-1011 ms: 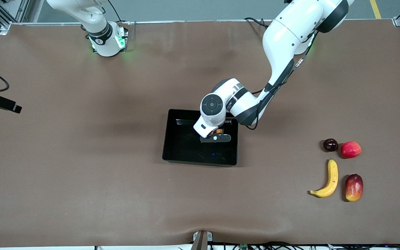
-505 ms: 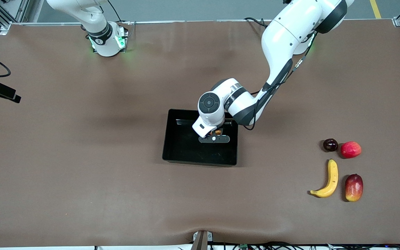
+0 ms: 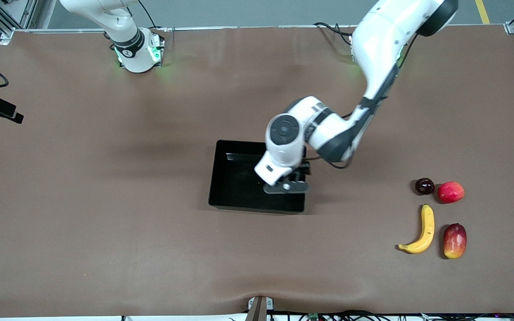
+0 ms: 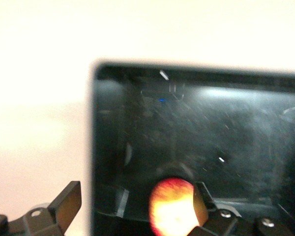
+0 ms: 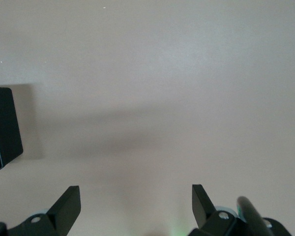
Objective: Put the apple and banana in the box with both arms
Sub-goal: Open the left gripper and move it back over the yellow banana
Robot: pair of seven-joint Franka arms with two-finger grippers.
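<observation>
The apple (image 4: 176,206) lies released in the box (image 3: 232,198) beneath the spread-fingered left gripper (image 3: 285,187), so the banana (image 3: 421,230) at lower right comes next, while the right gripper (image 5: 132,204) waits with fingers apart.

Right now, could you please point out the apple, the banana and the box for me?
apple (image 4: 174,205): left wrist view, middle of its skin.
banana (image 3: 426,227): front view, middle of its curved body.
box (image 3: 234,189): front view, bare part of its black floor.

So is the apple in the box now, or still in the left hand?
In the box. The apple lies on its black floor, and the left hand above has its fingers spread open, holding nothing.
</observation>
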